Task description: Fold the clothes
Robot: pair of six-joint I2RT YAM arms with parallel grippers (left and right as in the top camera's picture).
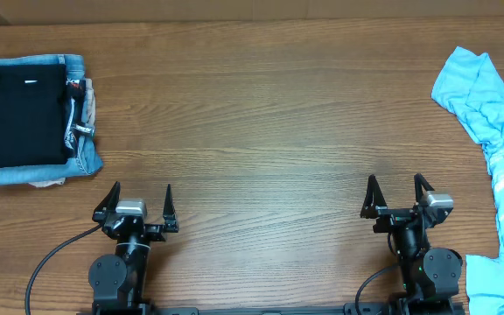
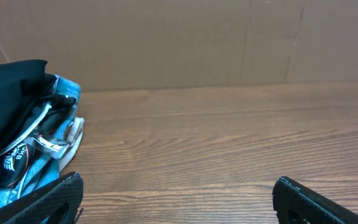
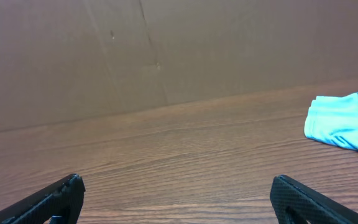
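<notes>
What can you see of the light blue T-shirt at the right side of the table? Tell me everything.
The T-shirt is light sky-blue and looks like soft, thin fabric, with bits of white print showing among the creases. It lies unfolded and crumpled in a long strip along the right edge of the table, partly cut off by the picture's edge. In the right wrist view one bunched end rests on the wood. Nothing grips it or lies on it.
</notes>
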